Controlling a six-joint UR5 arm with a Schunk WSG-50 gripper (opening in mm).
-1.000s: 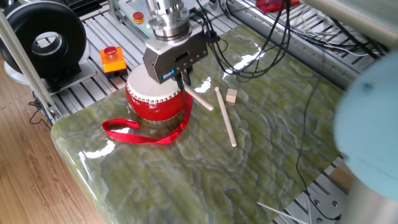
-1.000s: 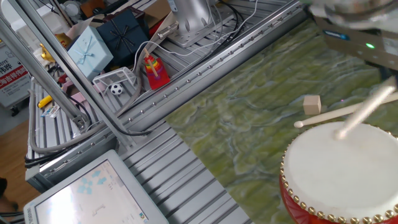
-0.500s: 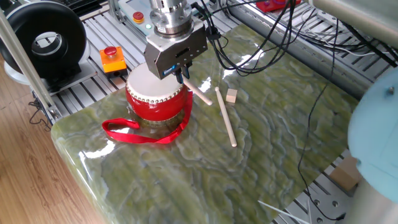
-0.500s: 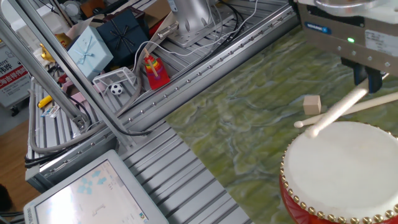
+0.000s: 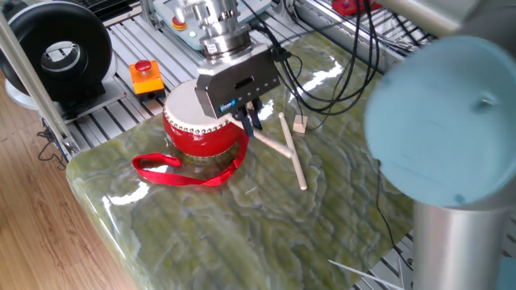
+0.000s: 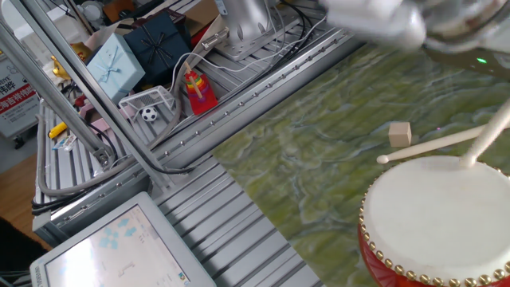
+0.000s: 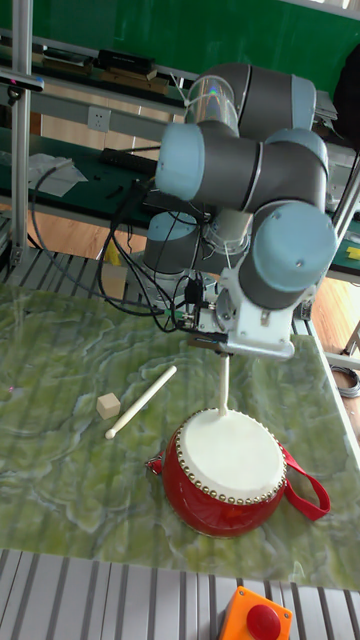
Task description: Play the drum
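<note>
Drum sat on the green marbled table, near its edge, white skin up, ring of pale studs round the rim. Red ribbon strap lay looped on the table at about 7 o'clock from the drum in one fixed view. Gripper was over the drum's rim, clenched on a pale drumstick. In the tall fixed view that stick stood close to upright, tip touching the skin near its far edge, roughly 12 o'clock on the head. The other fixed view showed the same: stick tip down on the head's far edge, arm above it blurred. A second stick lay flat on the table, apart from the drum, at about 10 o'clock from it in the tall view. Small wooden cube just beside that stick. Orange box with red button sat on the slatted metal off the table; black round fan-like unit further out.
</note>
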